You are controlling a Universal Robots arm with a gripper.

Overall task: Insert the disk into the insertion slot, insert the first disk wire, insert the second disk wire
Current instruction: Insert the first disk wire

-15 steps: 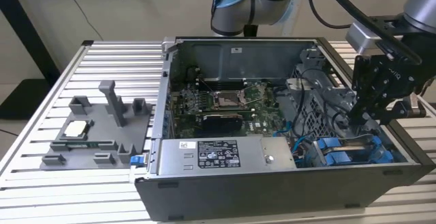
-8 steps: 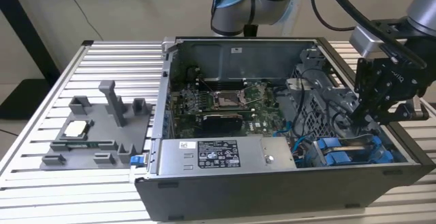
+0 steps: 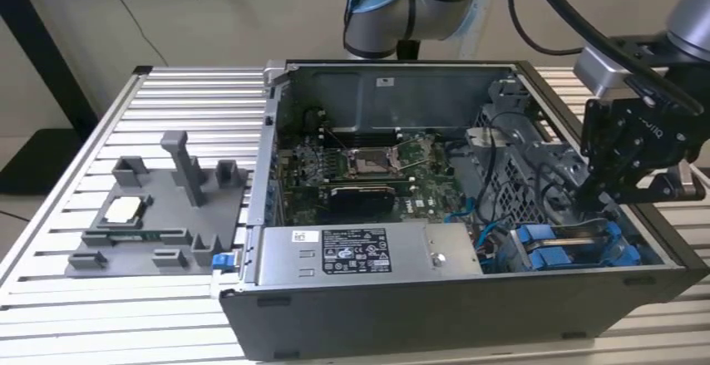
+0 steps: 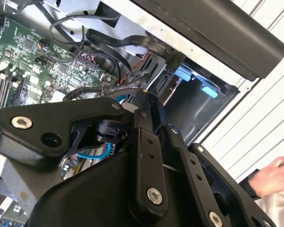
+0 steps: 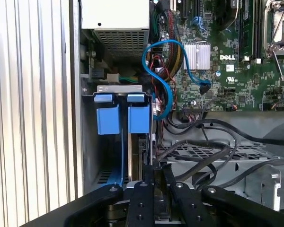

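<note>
Ribbed aluminium tabletop (image 3: 66,298) carries an open computer case (image 3: 444,323), and the gripper (image 5: 154,168) hangs inside the case's corner at the exterior view's right. Its black links crowd both wrist views and cover the tips, and though the jaws are nearly closed, I cannot tell whether they are gripping anything.

Straight ahead of them in the first wrist view stands the disk (image 5: 138,125), seen edge-on. It is a thin upright slab with a bright blue carrier block at its far end, and its label face is hidden. It sits in the insertion slot (image 5: 91,142), the dark grey bay against the case wall. A second blue block stands just beside it in the same bay. How deep the disk is seated is hard to make out. In the exterior view the gripper's body leaves the bay in view.

Beside the bay a blue cable (image 5: 154,52) loops to a dark plug lying over the motherboard (image 5: 236,71). Black cables (image 5: 213,151) cross a perforated metal plate. The grey power-supply box (image 3: 355,253) lies along the case's near side in the exterior view. Well apart, at that view's left, a grey fixture tray (image 3: 145,215) rests on the tabletop. In the second wrist view a person's hand (image 4: 274,177) is cut off at the frame's edge, outside the case.
</note>
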